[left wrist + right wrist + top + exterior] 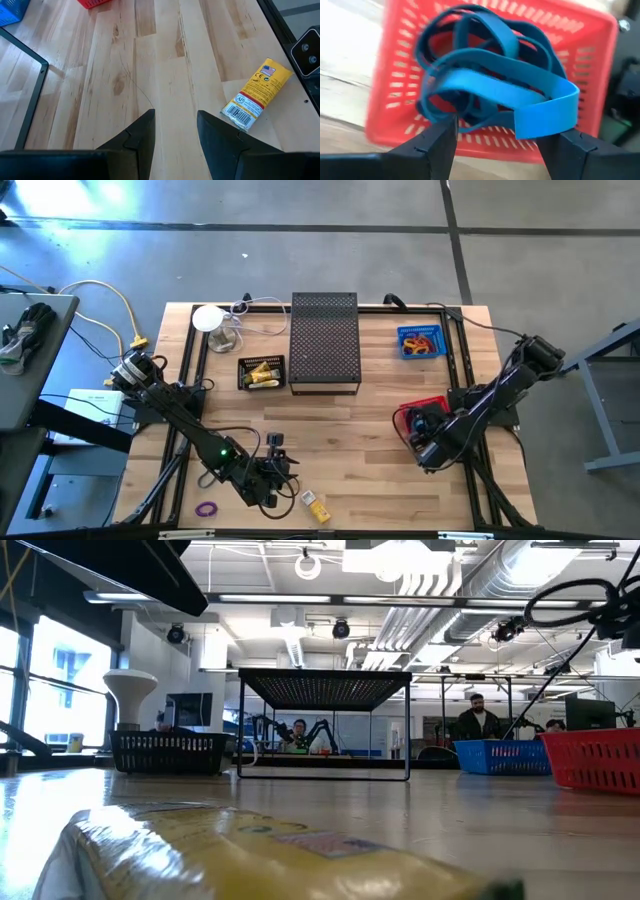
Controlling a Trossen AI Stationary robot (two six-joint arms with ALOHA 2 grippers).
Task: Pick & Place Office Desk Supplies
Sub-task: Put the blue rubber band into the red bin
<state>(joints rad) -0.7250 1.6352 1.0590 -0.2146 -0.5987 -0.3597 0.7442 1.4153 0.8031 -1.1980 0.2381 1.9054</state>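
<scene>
Right gripper (502, 145) open over red basket (580, 55) at table's (380, 440) right edge, blue bands (495, 85) between its fingers. Left gripper (175, 135) open near front edge, yellow packet (256, 95) beside it.

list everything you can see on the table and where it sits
mesh stand: one, black, table's far middle
black basket: one, yellow pieces inside, left of the stand
blue basket: one, mixed small items inside, far right
red basket: one, right side, blue bands piled in it
yellow pack: one, near edge
purple loop: one, near left edge
white lamp: one, far left
left tool: open, empty, by the yellow pack
right tool: open over the red basket
</scene>
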